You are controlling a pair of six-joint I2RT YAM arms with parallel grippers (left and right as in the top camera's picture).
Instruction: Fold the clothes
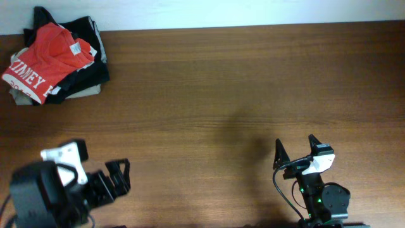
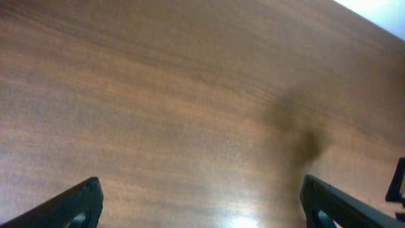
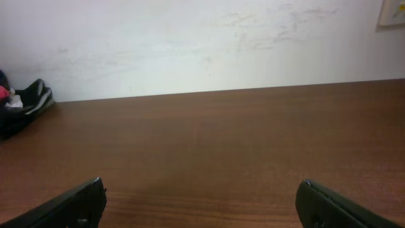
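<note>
The red-orange T-shirt [image 1: 47, 60] with white lettering lies crumpled on top of a pile of clothes at the table's far left corner. A sliver of that pile shows at the left edge of the right wrist view [image 3: 19, 104]. My left gripper [image 1: 118, 175] is open and empty near the front left edge, far from the shirt. In the left wrist view its fingers [image 2: 201, 202] frame bare wood. My right gripper [image 1: 295, 152] is open and empty near the front right; its fingers [image 3: 201, 202] are spread over bare table.
Under the red-orange shirt lie a black garment [image 1: 88, 69] and a grey-olive folded one [image 1: 25, 96]. The brown wooden table [image 1: 240, 95] ends at a white wall [image 3: 202, 44] at the back.
</note>
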